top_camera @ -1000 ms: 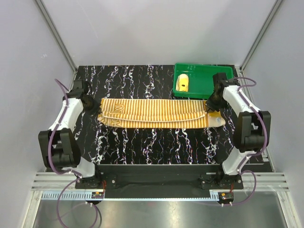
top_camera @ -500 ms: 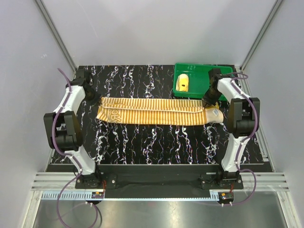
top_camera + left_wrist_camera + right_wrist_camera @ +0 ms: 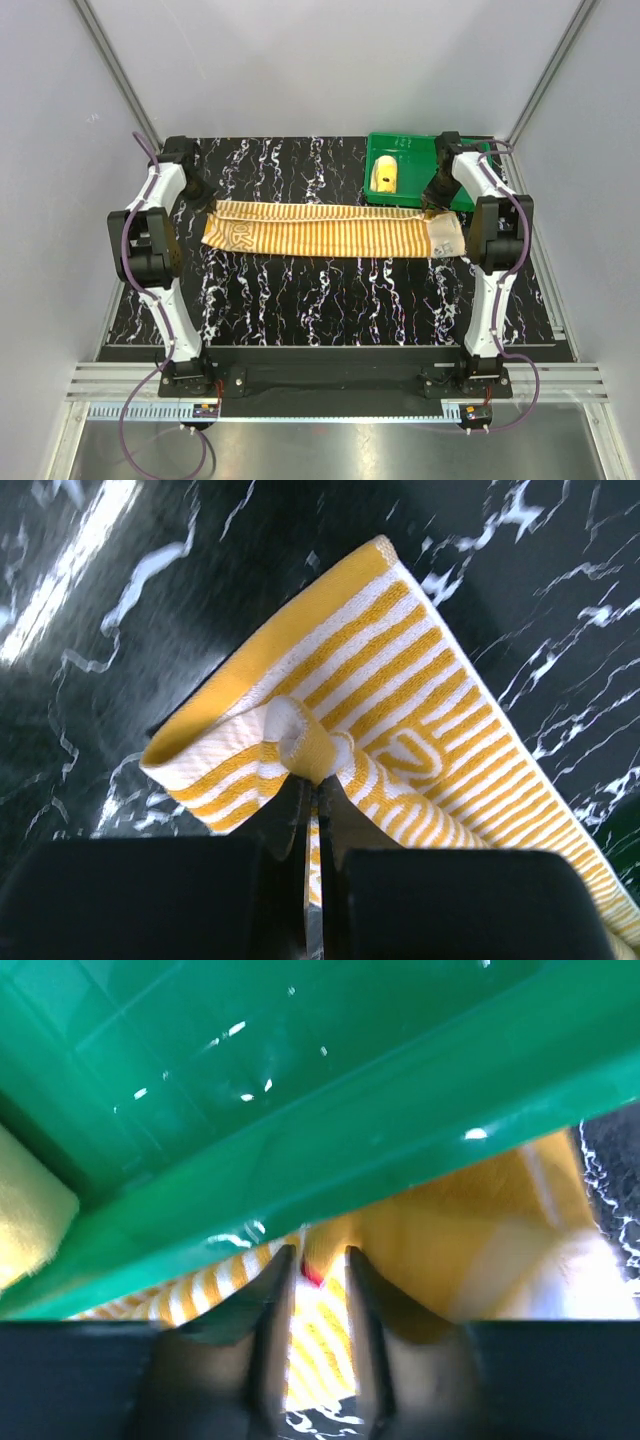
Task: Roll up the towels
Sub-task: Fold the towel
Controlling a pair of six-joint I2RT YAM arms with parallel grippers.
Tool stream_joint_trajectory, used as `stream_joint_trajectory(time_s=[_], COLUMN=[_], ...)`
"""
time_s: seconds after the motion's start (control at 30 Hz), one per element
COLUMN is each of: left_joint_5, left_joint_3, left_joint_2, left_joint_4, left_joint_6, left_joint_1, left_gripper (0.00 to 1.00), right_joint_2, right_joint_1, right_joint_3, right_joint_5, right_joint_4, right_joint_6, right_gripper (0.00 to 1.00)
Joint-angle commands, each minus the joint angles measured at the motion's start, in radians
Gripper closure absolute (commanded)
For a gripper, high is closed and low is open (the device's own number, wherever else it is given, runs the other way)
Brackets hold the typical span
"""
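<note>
The striped towel point(image 3: 450, 710) bears a woven emblem point(image 3: 400, 757) too unclear to read.

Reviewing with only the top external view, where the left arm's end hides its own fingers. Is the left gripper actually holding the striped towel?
Observer: Yes. In the left wrist view the left gripper is shut on a bunched edge of the striped towel.
Operator: And the other arm?
Observer: The right gripper has its jaws slightly apart, with striped cloth showing in the gap.
Operator: What is ahead of it?
Observer: The wall of the green tray fills the right wrist view just beyond the fingertips.
</note>
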Motion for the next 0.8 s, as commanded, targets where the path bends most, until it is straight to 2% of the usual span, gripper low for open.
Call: stream_joint_trajectory(time_s=[0.0, 0.03, 0.1, 0.13, 0.17, 0.27, 0.37, 0.4, 0.53, 0.57, 0.67, 0.73, 0.77], left_joint_5=[0.003, 0.004, 0.030, 0.038, 0.059, 0.079, 0.084, 0.083, 0.069, 0.051, 0.021, 0.014, 0.012], left_joint_3=[0.129, 0.193, 0.253, 0.301, 0.318, 0.379, 0.414, 0.448, 0.504, 0.499, 0.383, 0.196, 0.118], left_joint_2=[0.093, 0.120, 0.186, 0.204, 0.217, 0.246, 0.241, 0.241, 0.229, 0.218, 0.090, 0.004, -0.086], left_joint_4=[-0.011, -0.031, -0.071, -0.079, -0.085, -0.100, -0.097, -0.104, -0.137, -0.142, -0.130, -0.073, -0.049], left_joint_6=[0.043, 0.047, 0.057, 0.062, 0.066, 0.074, 0.070, 0.068, 0.071, 0.074, 0.093, 0.100, 0.105], left_joint_1=[0.005, 0.005, 0.007, 0.007, 0.007, 0.016, 0.045, 0.054, 0.085, 0.086, 0.080, 0.080, 0.080], left_gripper=[1.00, 1.00, 0.96, 0.90, 0.77, 0.58, 0.50, 0.36, 0.34, 0.34, 0.34, 0.35, 0.35], right_joint_2=[0.022, 0.025, 0.020, 0.014, 0.008, -0.038, -0.111, -0.166, -0.326, -0.360, -0.460, -0.504, -0.517], right_joint_1=[-0.022, -0.034, -0.041, -0.069, -0.074, -0.077, -0.077, -0.077, -0.077, -0.076, -0.076, -0.076, -0.076], right_joint_3=[0.076, 0.105, 0.145, 0.163, 0.201, 0.246, 0.222, 0.199, 0.007, -0.095, -0.275, -0.352, -0.426], right_joint_5=[0.061, 0.066, 0.078, 0.084, 0.092, 0.133, 0.165, 0.170, 0.127, 0.106, 0.035, 0.009, -0.006], right_joint_4=[-0.040, -0.044, -0.072, -0.083, -0.095, -0.130, -0.150, -0.141, -0.061, -0.034, 0.057, 0.101, 0.118], right_joint_6=[-0.025, -0.028, -0.034, -0.037, -0.040, -0.055, -0.065, -0.066, -0.053, -0.056, -0.057, -0.057, -0.060], right_gripper=[0.56, 0.45, 0.36, 0.35, 0.34, 0.31, 0.30, 0.30, 0.29, 0.28, 0.27, 0.27, 0.27])
